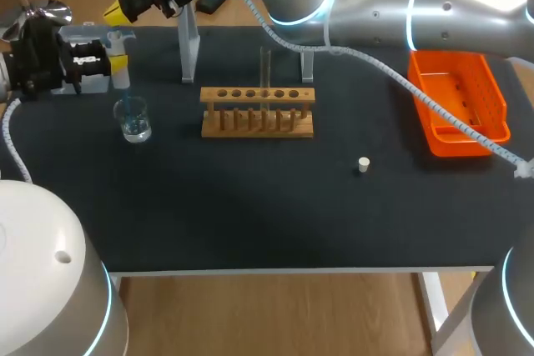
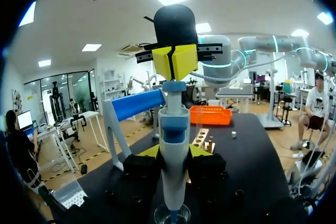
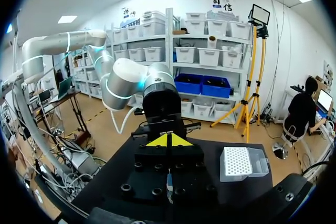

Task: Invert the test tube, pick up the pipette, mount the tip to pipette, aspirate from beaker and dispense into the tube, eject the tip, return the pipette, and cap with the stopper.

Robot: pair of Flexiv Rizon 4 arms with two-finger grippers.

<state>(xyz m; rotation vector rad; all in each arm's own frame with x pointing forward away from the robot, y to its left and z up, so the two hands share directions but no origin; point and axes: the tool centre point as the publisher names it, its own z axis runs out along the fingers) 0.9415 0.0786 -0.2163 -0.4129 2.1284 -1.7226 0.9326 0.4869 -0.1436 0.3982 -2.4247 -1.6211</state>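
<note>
Yellow tips of my left gripper [image 2: 177, 153] clamp the pipette [image 2: 173, 129], its tip seemingly dipped in the beaker [image 2: 171, 216] beneath them, so my right gripper [image 2: 175, 62], closed empty atop the plunger [image 2: 173, 86], should ease off slowly.

— How many of each kind?
— One pipette [image 2: 173, 129], one beaker [image 1: 133, 118], one test tube [image 1: 266, 64], one wooden rack [image 1: 257, 112], one stopper [image 1: 363, 164], one orange basket [image 1: 458, 104], one tip box [image 3: 242, 162]
— And grippers?
— Two: the left gripper [image 1: 117, 62] and the right gripper [image 1: 117, 7]
</note>
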